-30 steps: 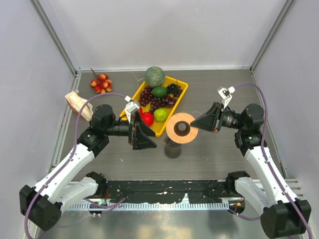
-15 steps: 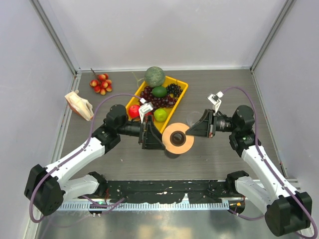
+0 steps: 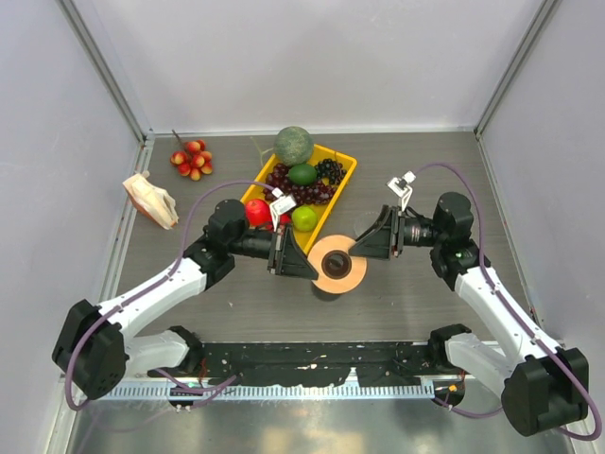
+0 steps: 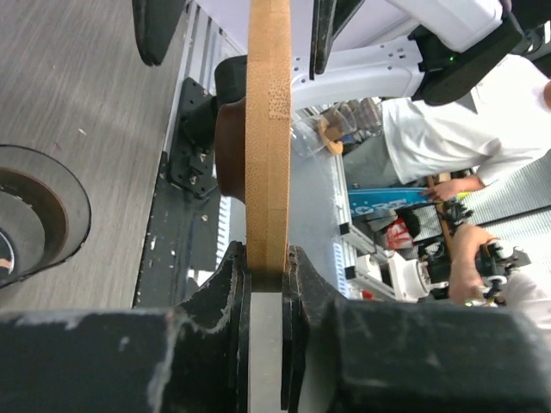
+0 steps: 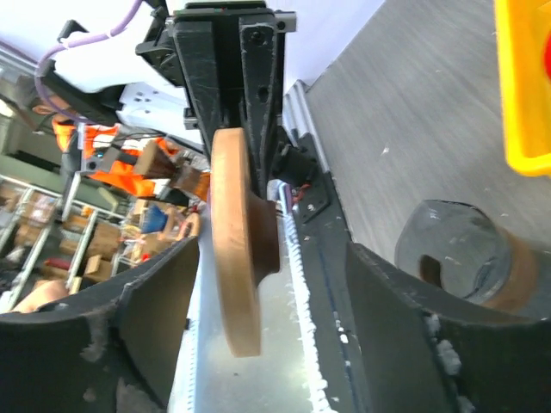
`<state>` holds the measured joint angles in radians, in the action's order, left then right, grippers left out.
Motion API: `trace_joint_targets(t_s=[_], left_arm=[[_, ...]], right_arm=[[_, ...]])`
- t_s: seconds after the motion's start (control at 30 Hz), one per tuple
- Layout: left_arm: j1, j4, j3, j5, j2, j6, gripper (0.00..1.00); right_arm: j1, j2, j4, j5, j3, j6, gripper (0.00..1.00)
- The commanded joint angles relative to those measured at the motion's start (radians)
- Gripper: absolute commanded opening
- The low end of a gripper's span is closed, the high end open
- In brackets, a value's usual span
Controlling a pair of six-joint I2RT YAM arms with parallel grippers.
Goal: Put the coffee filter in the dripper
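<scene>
**Wooden ring clamped by the left tool above the cup; right tool spread around the ring's far edge.**

The left tool (image 4: 267,260) is closed narrow on the rim of the tan wooden ring (image 3: 354,275) and holds it flat over the table (image 3: 416,295). A dark smoky glass cup (image 4: 41,215) stands just below the ring. The right tool (image 3: 359,249) is spread wide, with one finger on each side of the ring and neither touching it. The dripper (image 3: 362,225) shows only as a faint clear shape on the table, just behind the right tool and beside the yellow tray (image 3: 323,223).
</scene>
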<state>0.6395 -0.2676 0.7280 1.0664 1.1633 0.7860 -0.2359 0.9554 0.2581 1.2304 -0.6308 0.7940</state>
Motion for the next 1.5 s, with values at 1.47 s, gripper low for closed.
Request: trace_joint_targets(t_s=[1.47], left_arm=[[-0.120, -0.157, -0.022, 0.098, 0.354, 0.260, 0.02]], right_arm=[[0.076, 0.014, -0.596, -0.407, -0.199, -0.544, 0.96]])
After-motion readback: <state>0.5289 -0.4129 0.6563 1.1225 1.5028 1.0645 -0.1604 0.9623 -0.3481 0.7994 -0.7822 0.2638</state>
